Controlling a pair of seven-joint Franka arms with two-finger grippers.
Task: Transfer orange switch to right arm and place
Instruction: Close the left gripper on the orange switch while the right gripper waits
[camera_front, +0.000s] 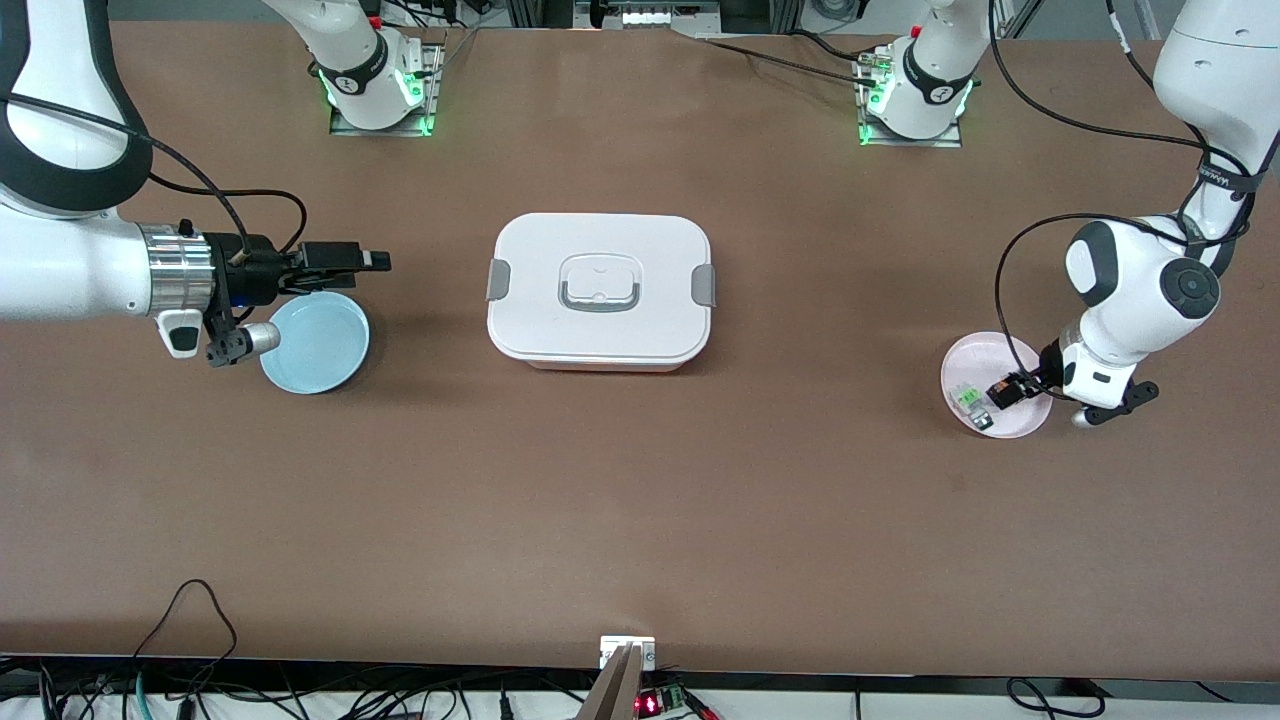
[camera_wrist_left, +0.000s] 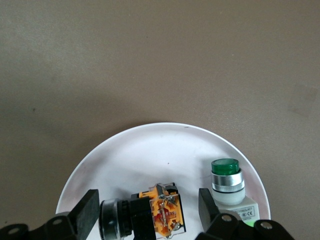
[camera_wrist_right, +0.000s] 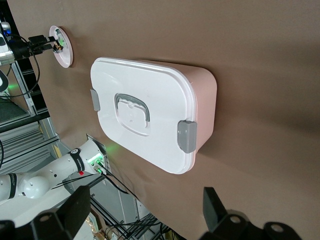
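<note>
The orange switch (camera_wrist_left: 161, 216), a black block with an orange section, lies on its side in the pink plate (camera_front: 975, 360) at the left arm's end of the table. My left gripper (camera_front: 1012, 387) is down in that plate, open, with the switch (camera_front: 1001, 394) between its fingers (camera_wrist_left: 88, 212); one finger is close to the switch's black cap, the other stands apart from it. My right gripper (camera_front: 376, 261) is open and empty, held at a slant over the edge of a light blue plate (camera_front: 318, 350).
A tiny green-and-grey part (camera_wrist_left: 227, 186) lies on its side in the pink plate beside the switch (camera_front: 968, 401). A white lidded box (camera_front: 600, 290) with grey clips sits mid-table between the two plates.
</note>
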